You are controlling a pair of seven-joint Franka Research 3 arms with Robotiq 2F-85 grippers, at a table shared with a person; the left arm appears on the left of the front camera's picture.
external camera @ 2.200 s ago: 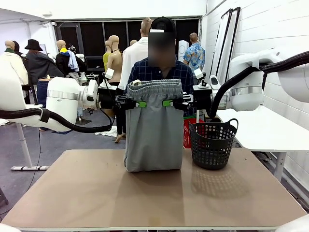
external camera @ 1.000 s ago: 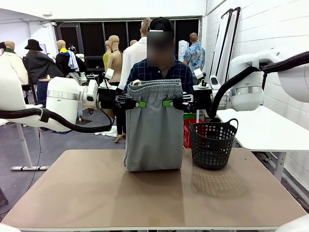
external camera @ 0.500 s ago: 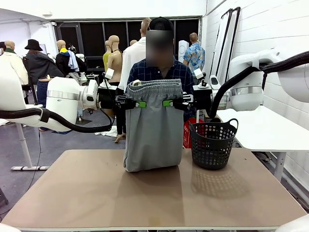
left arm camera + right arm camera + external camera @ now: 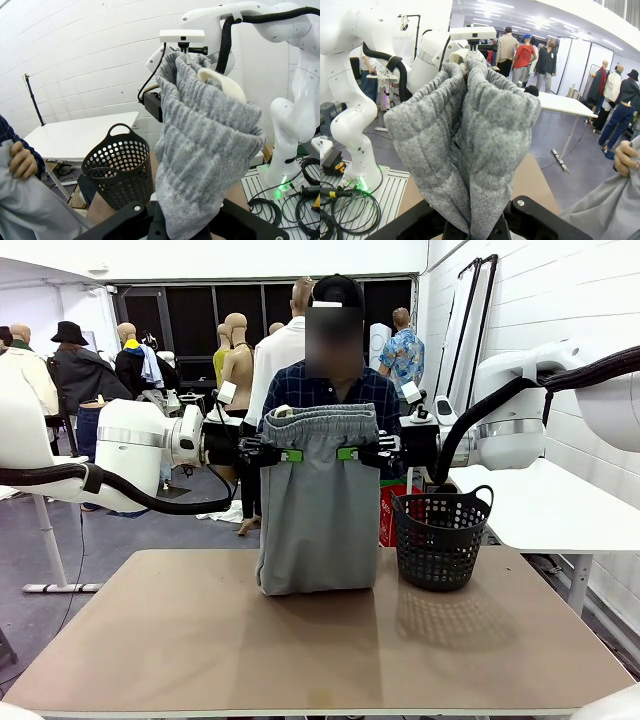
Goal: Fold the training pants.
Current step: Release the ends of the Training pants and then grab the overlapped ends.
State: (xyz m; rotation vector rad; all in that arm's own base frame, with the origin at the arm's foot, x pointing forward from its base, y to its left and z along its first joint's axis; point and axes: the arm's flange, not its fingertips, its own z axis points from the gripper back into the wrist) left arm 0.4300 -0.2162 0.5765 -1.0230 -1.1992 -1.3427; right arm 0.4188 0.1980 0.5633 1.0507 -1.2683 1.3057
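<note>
Two robot grippers hold the training pants (image 4: 318,510) up by the waistband, above the table (image 4: 200,640).
Front view: the left gripper (image 4: 285,454) and the right gripper (image 4: 350,453) are each pressed tight on the top of the pants, one at each side. The pants hang down and their bottom fold rests on the table. A black basket (image 4: 440,540) stands just beside them, and a person (image 4: 300,388) stands behind. Left wrist view: the jaws pinch the bunched grey waistband, with the basket behind it, and the person's hand (image 4: 21,160) holds grey cloth at the edge. Right wrist view: the jaws pinch the thick grey waistband, and a hand (image 4: 626,157) grips cloth at the right.
</note>
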